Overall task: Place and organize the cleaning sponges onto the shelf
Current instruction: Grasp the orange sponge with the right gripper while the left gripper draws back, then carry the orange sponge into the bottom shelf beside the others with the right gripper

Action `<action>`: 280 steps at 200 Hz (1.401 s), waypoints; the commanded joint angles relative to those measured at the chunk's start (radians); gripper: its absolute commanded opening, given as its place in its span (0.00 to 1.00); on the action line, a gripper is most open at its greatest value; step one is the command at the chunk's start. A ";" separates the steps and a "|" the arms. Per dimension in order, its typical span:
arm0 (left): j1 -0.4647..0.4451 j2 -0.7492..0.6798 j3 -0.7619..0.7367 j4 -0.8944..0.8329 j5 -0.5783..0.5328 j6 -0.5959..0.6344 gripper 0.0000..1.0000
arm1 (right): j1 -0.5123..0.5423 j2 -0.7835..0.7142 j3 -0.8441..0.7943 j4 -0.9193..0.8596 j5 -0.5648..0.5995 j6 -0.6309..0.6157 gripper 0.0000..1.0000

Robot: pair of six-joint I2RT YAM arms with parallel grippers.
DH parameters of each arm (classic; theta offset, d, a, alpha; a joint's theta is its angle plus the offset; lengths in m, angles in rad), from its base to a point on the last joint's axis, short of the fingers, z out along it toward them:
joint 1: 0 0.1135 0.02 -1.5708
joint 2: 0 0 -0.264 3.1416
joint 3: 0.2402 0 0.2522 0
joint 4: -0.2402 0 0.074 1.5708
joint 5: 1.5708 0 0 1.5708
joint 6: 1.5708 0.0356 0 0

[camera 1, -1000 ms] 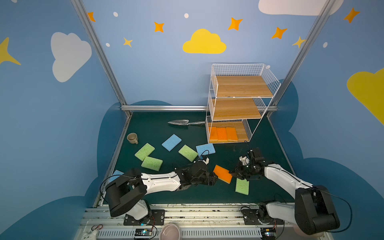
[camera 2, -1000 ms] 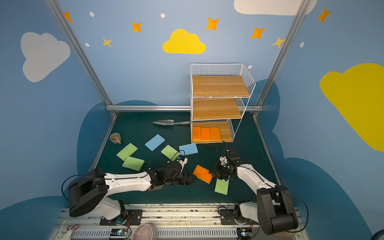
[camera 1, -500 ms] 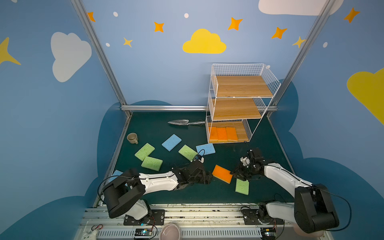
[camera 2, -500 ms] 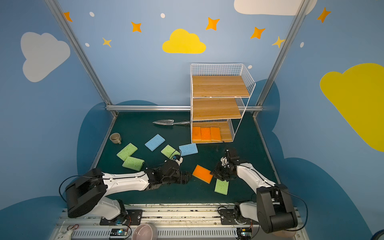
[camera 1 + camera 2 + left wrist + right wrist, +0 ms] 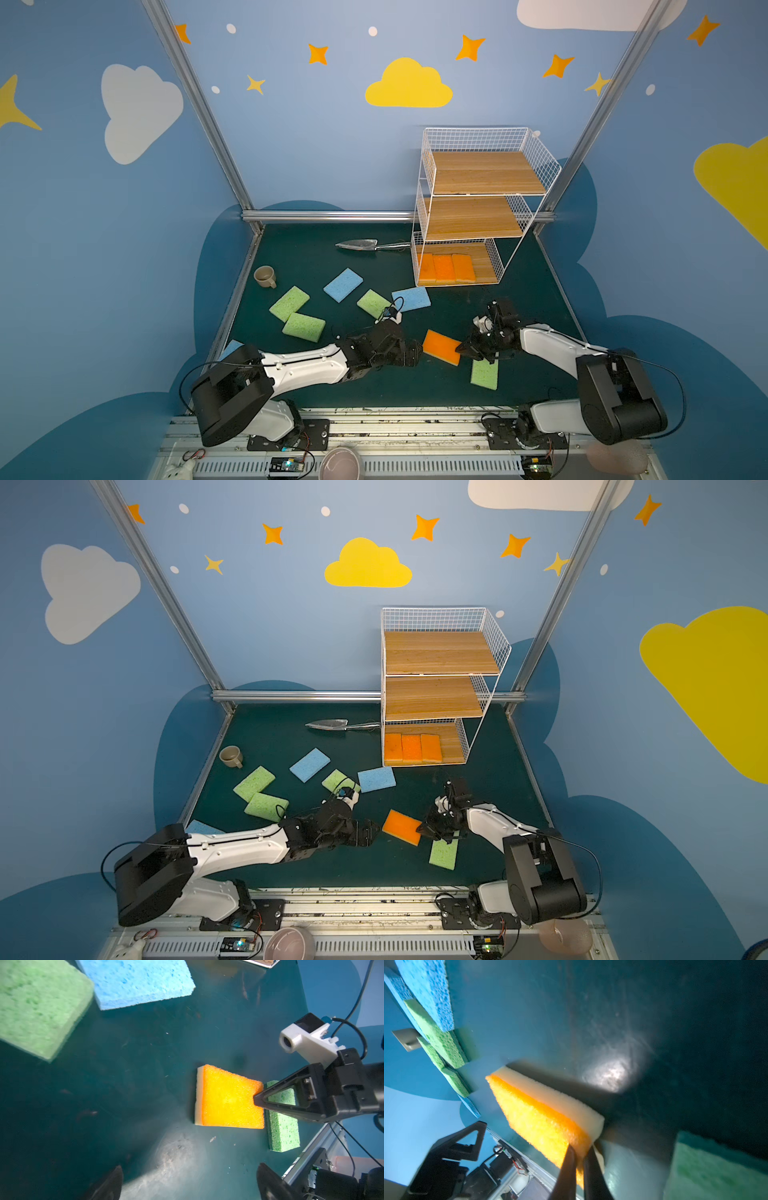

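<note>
In both top views the orange sponge [image 5: 441, 347], a coarse open-pored rectangular slab backed by smoother pale-yellow foam, sits at the front of the dark green mat [image 5: 519, 291], about six o'clock from the white wire-mesh shelf [image 5: 478, 216] with wooden boards. Its long axis runs roughly ten to four o'clock, and the right gripper [image 5: 579, 1152] is clenched on the short end at four; the free end seems lifted off the mat, though that is hard to judge. The left gripper [image 5: 189, 1169] is spread wide and empty, just at the sponge's nine o'clock.
</note>
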 commanded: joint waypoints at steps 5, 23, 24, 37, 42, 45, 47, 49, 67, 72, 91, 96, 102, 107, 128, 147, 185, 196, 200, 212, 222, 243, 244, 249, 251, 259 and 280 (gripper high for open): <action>0.012 -0.020 -0.020 -0.034 -0.026 -0.002 0.99 | -0.007 -0.035 -0.015 0.009 0.011 0.026 0.00; 0.016 -0.030 -0.027 -0.038 -0.031 -0.002 0.99 | -0.030 -0.073 -0.020 0.011 -0.008 0.051 0.00; 0.016 -0.031 -0.027 -0.038 -0.031 -0.001 0.99 | -0.032 -0.075 -0.020 0.010 -0.009 0.052 0.00; 0.021 -0.040 -0.033 -0.038 -0.033 0.000 0.99 | -0.059 -0.108 -0.022 0.005 -0.026 0.069 0.00; 0.024 -0.044 -0.035 -0.038 -0.034 0.002 1.00 | -0.074 -0.121 -0.022 0.002 -0.033 0.079 0.00; 0.026 -0.046 -0.036 -0.040 -0.034 0.002 1.00 | -0.084 -0.128 -0.022 0.002 -0.040 0.085 0.00; 0.026 -0.047 -0.036 -0.040 -0.034 0.002 1.00 | -0.091 -0.133 -0.023 0.003 -0.044 0.090 0.00; 0.028 -0.049 -0.037 -0.040 -0.034 0.002 0.99 | -0.097 -0.140 -0.023 0.003 -0.048 0.095 0.00; 0.040 -0.057 -0.043 -0.038 -0.035 0.007 0.99 | -0.158 -0.181 -0.029 0.023 -0.075 0.161 0.00; 0.041 -0.060 -0.045 -0.038 -0.036 0.009 0.99 | -0.174 -0.189 -0.032 0.036 -0.080 0.187 0.00; 0.057 -0.063 -0.045 -0.037 -0.036 0.017 0.99 | -0.221 -0.200 -0.049 0.125 -0.101 0.312 0.00; 0.061 -0.065 -0.044 -0.035 -0.035 0.019 1.00 | -0.229 -0.198 -0.056 0.162 -0.106 0.348 0.00; 0.067 -0.067 -0.043 -0.035 -0.036 0.025 1.00 | -0.239 -0.194 -0.061 0.201 -0.106 0.391 0.00; 0.072 -0.068 -0.042 -0.035 -0.036 0.029 0.99 | -0.247 -0.191 -0.065 0.232 -0.100 0.427 0.00; 0.102 -0.071 -0.036 -0.031 -0.028 0.042 1.00 | -0.267 -0.176 -0.074 0.346 -0.053 0.563 0.00; 0.137 -0.070 -0.036 -0.017 -0.007 0.051 0.99 | -0.287 -0.162 -0.080 0.437 -0.002 0.669 0.00; 0.192 -0.041 -0.011 0.011 0.034 0.073 0.99 | -0.328 -0.131 -0.048 0.518 0.112 0.776 0.00; 0.201 -0.025 0.001 0.012 0.040 0.082 1.00 | -0.340 -0.114 -0.035 0.532 0.139 0.797 0.00; 0.203 -0.021 0.005 0.014 0.042 0.086 0.99 | -0.344 -0.106 -0.029 0.544 0.147 0.805 0.00; 0.212 -0.004 0.017 0.017 0.045 0.094 0.99 | -0.357 -0.071 -0.012 0.578 0.156 0.822 0.00; 0.219 0.008 0.025 0.021 0.050 0.099 1.00 | -0.367 -0.036 0.009 0.607 0.156 0.831 0.00; 0.235 0.027 0.038 0.029 0.058 0.108 0.99 | -0.389 0.051 0.044 0.686 0.146 0.843 0.00; 0.235 0.028 0.039 0.029 0.058 0.108 0.99 | -0.389 0.055 0.044 0.691 0.146 0.844 0.00; 0.238 0.030 0.041 0.031 0.059 0.111 0.99 | -0.394 0.075 0.055 0.712 0.141 0.847 0.00; 0.239 0.032 0.042 0.031 0.059 0.111 0.99 | -0.396 0.083 0.059 0.718 0.141 0.847 0.00; 0.245 0.035 0.046 0.031 0.061 0.116 1.00 | -0.400 0.112 0.074 0.741 0.139 0.849 0.00; 0.257 0.045 0.058 0.031 0.064 0.126 0.99 | -0.402 0.169 0.104 0.781 0.160 0.854 0.00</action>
